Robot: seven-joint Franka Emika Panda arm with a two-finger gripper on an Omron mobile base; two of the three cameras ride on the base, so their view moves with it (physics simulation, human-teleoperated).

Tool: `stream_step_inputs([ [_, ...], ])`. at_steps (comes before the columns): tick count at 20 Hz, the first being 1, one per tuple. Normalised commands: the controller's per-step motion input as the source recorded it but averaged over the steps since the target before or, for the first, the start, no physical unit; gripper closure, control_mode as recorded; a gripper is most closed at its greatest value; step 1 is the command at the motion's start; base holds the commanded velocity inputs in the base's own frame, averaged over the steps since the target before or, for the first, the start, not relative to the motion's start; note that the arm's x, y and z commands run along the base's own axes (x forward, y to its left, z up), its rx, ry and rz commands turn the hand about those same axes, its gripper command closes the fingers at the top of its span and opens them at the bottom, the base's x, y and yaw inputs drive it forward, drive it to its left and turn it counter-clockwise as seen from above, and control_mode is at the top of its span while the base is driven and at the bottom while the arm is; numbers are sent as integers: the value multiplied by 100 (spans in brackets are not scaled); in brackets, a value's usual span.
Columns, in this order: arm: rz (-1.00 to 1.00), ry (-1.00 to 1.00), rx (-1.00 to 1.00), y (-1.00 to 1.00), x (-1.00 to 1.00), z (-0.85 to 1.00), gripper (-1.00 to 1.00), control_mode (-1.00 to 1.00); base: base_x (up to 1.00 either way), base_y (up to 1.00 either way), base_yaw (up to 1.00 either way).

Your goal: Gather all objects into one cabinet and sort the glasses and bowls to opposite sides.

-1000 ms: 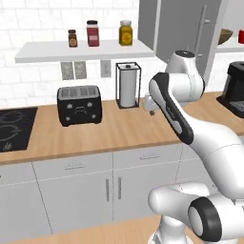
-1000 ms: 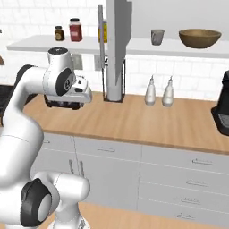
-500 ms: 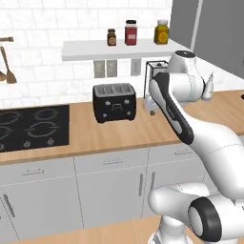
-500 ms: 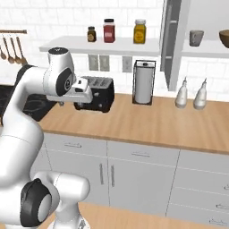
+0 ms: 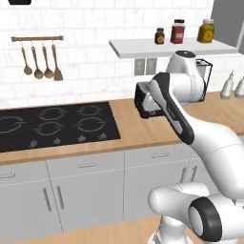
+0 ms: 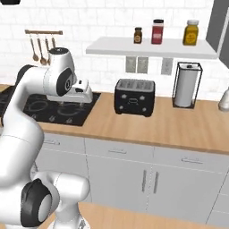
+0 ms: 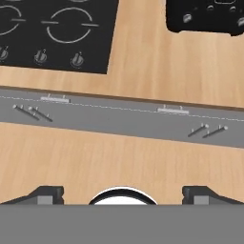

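Cabinet [image 6: 221,21] flanks shelf [image 6: 147,47] end; claw [image 7: 123,193] gapes above counter [image 7: 143,57] edge.

The wooden worktop [image 6: 179,127] carries a black hob [image 5: 52,126] at its left end, a black toaster [image 6: 134,96] mid-worktop, and a paper-towel holder [image 6: 185,85] near the back edge.

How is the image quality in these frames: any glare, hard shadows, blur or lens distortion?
Left base view: flat, even light, no visible shadow under the wall shelf, no glare. Right base view: the toaster is slightly soft-edged, with a plain grey top. Hand view: sharp enough, with lines straight along the drawer fronts and the hob evenly lit.
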Motion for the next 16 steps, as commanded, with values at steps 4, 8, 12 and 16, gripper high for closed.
stream_step_inputs([
  [4, 0, 0, 0, 0, 0, 0, -100, 100, 0, 100, 0],
  [8, 0, 0, 0, 0, 0, 0, -100, 100, 0, 100, 0],
  [12, 0, 0, 0, 0, 0, 0, -100, 100, 0, 100, 0],
  [16, 0, 0, 0, 0, 0, 0, -100, 100, -2, 96, 0],
])
